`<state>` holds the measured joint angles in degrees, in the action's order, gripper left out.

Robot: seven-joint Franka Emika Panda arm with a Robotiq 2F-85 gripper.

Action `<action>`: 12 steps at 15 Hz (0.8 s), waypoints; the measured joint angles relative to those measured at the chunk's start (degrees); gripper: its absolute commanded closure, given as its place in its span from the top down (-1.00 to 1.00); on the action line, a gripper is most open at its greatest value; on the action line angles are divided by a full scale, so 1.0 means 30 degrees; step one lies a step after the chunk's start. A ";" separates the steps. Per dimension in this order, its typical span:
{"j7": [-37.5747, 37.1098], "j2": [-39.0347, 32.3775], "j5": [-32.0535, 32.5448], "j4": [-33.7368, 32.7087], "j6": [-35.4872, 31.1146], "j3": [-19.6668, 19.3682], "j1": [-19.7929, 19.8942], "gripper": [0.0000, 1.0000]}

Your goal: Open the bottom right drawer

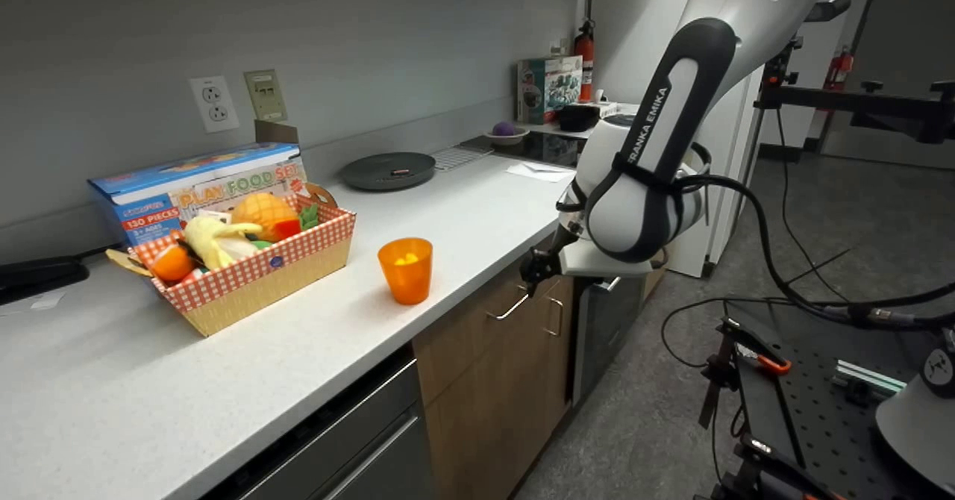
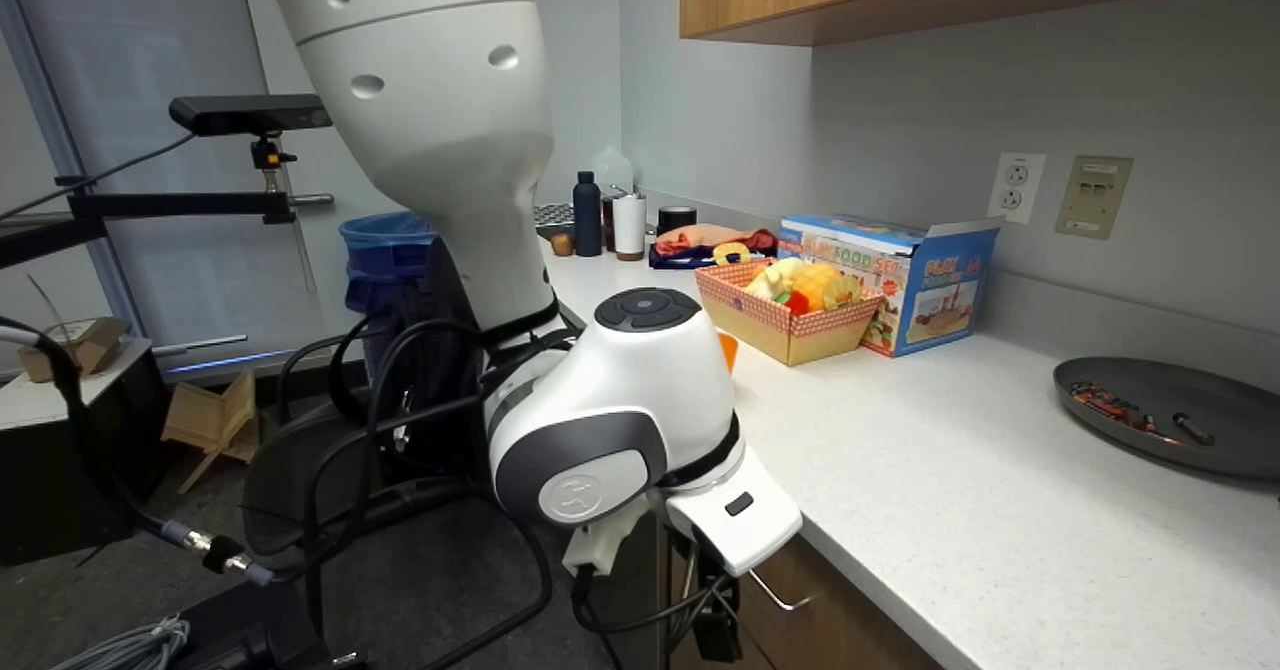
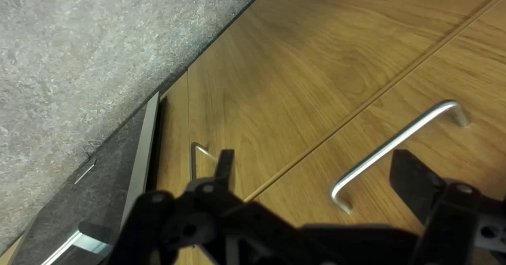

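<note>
And there's the drawer (image 3: 371,134), right of the wrist view; end effector (image 3: 314,155) spread wide, holding nothing; handle (image 3: 393,142) looks stiff, slickish, so clamp its middle, likely a light pull

Brown wood-grain drawer (image 3: 387,114), silver handle (image 3: 389,147), black hand (image 3: 314,160), red-checked basket rim (image 1: 246,270), orange cup (image 1: 406,275), ball (image 1: 503,129) seemingly purple.
</note>
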<state>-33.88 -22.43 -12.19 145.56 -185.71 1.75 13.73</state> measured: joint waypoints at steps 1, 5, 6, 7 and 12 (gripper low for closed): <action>0.0000 -0.0356 0.0000 -0.0156 -0.0320 0.0152 0.0226 1.00; 0.0010 -0.1708 -0.0167 -0.0817 -0.1579 0.0824 0.1108 1.00; 0.0017 -0.1996 -0.0365 -0.0998 -0.1848 0.1030 0.1269 1.00; 0.0017 -0.2257 -0.0525 -0.1178 -0.2094 0.1229 0.1403 1.00; -0.0014 -0.3152 -0.0785 -0.1801 -0.3151 0.2051 0.1957 1.00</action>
<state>-33.92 -31.89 -14.54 140.16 -195.16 7.90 19.61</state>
